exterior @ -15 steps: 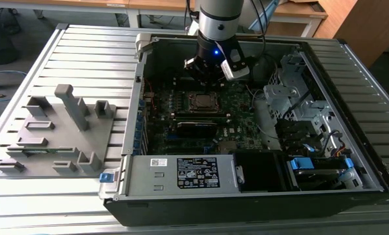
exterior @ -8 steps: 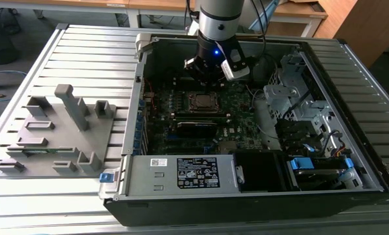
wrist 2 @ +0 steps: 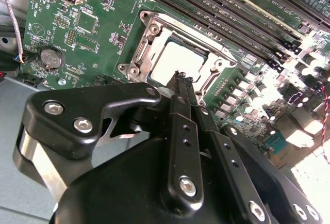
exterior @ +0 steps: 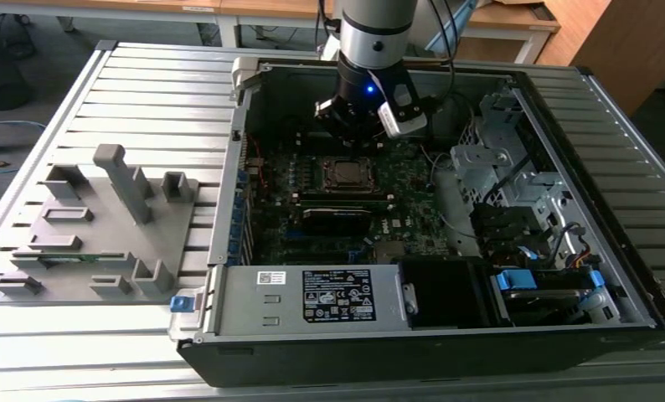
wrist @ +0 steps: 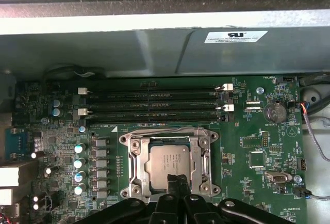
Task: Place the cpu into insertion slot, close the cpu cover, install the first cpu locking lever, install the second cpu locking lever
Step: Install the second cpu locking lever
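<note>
The cpu (wrist: 169, 163) lies flat inside the insertion slot (wrist: 125, 139) on the green motherboard, its metal top facing up. The cpu cover (wrist: 199, 157), a silver frame, lies down around the chip, and a thin wire lever (wrist: 170, 130) runs along the socket's edge by the memory slots. My gripper (wrist: 178, 181) is shut with nothing between its fingers. Its tips hang just over the edge of the cpu (wrist 2: 178, 59). I cannot tell whether they touch it. In the exterior view the gripper (exterior: 353, 138) hovers over the socket (exterior: 345, 173) inside the open case.
Long black memory slots (wrist: 154, 105) run beside the socket, with the grey case wall (wrist: 154, 48) behind them. A row of capacitors (wrist: 79, 167) flanks the socket. A silver box with a white label (exterior: 332, 293) sits at the case front. A grey fixture (exterior: 98, 226) stands at the exterior view's left.
</note>
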Robot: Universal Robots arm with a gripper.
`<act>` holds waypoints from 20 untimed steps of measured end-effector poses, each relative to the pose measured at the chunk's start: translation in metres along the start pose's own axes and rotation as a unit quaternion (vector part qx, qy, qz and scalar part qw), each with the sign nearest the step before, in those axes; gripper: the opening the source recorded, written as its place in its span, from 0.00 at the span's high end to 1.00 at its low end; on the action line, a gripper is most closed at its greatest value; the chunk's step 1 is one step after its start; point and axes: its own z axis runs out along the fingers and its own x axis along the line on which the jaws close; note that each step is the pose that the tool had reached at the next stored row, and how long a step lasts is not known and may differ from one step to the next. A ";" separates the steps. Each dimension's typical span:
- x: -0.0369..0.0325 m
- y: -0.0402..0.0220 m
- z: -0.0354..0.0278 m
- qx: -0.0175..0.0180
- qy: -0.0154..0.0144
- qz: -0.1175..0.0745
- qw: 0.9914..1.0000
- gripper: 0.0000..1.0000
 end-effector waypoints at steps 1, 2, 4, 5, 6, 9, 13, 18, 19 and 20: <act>0.0000 -0.0002 0.0000 0.000 0.000 0.000 1.000 0.89; 0.0000 -0.0005 0.0000 0.000 0.000 0.000 1.000 0.89; -0.0001 -0.0007 0.0000 0.000 0.000 0.000 1.000 0.89; -0.0001 -0.0011 0.0000 0.000 0.000 0.000 1.000 0.89; -0.0001 -0.0013 0.0000 0.000 0.000 0.000 1.000 0.89; -0.0001 -0.0016 0.0000 0.000 0.000 0.000 1.000 0.89; -0.0002 -0.0032 -0.0001 0.000 0.000 0.000 1.000 0.89; -0.0004 -0.0075 -0.0003 0.000 0.000 0.000 1.000 0.89; -0.0004 -0.0084 -0.0004 0.000 0.000 0.000 1.000 0.89; -0.0005 -0.0091 -0.0004 0.000 0.000 0.000 1.000 0.89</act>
